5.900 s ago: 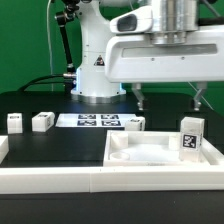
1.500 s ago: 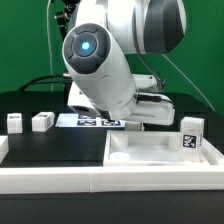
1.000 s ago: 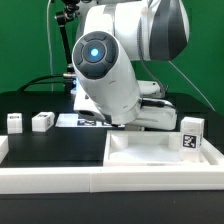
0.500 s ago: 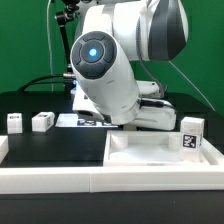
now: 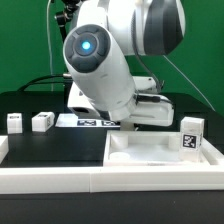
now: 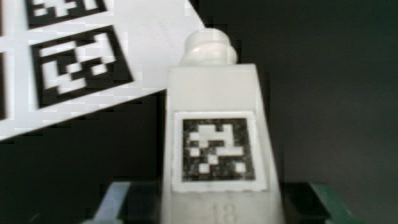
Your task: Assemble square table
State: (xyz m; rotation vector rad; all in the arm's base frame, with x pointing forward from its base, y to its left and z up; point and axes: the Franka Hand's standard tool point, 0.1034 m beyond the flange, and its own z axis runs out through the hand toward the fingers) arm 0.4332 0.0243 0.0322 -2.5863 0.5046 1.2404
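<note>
Found hand [image 6: 217,197] clenched on one tagged leg [image 6: 217,130], just beside the marker board [image 6: 71,60]. Judged step: leg pick-up; next move called for lift and carry to the square slab [image 5: 165,158]. Noted open black worktop [image 5: 60,150] between; slab's raised rims and upright leg [image 5: 191,133] to be cleared.

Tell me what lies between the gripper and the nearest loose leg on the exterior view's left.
The marker board: the exterior view shows it next to that leg, the wrist view beside the gripper.
</note>
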